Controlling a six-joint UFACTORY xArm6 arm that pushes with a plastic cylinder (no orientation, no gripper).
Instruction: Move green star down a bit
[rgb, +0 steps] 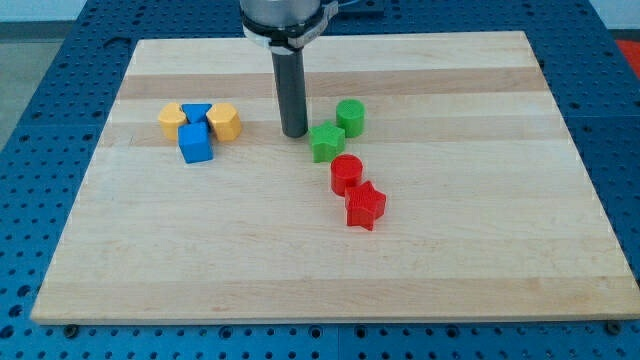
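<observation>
My tip, a bare rod holding nothing, sits just left of the green star mid-surface, so I judge it must get above the star before pushing down.

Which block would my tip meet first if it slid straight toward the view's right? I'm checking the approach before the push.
Probably the green star-shaped block: my tip sits just left of it, though depth is uncertain.

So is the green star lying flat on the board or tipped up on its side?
Flat. The green star shows its whole star-shaped top face, level with the wooden board. My tip sits just to the view's left of it.
</observation>
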